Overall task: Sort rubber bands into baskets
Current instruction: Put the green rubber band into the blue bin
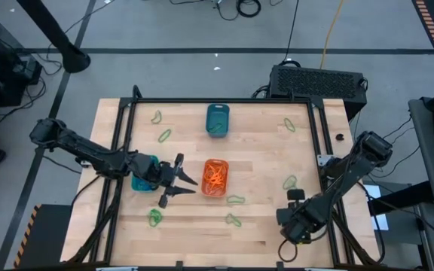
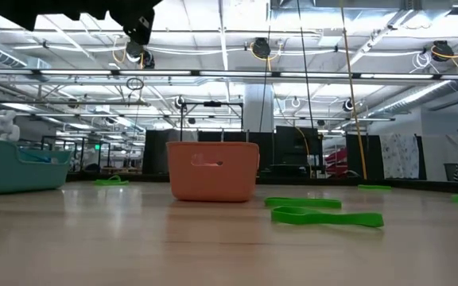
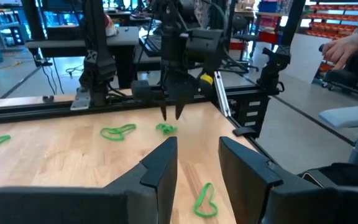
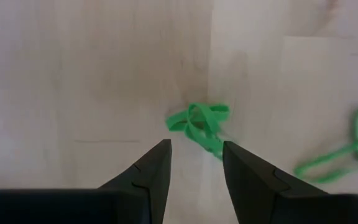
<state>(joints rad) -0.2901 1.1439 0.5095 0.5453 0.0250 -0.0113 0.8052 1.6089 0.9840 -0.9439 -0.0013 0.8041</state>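
Green rubber bands lie scattered flat on the wooden table; one tangled green band (image 4: 199,124) lies just ahead of my right gripper (image 4: 196,146), which points down, open, above it near the table's right front. My left gripper (image 1: 185,186) is open and level, pointing at the orange basket (image 2: 213,171), which holds orange bands (image 1: 215,178). The turquoise basket (image 1: 143,183) stands under my left arm. The dark teal basket (image 1: 209,120) stands at the far middle. The left wrist view shows my right gripper (image 3: 171,115) over the tangled band (image 3: 165,129).
Loose green bands lie at the far left (image 1: 157,117), far right (image 1: 289,125), near left (image 1: 154,218) and in front of the orange basket (image 1: 236,199). A black frame rail (image 1: 224,100) borders the table. A person's hand (image 3: 340,50) shows beyond the table.
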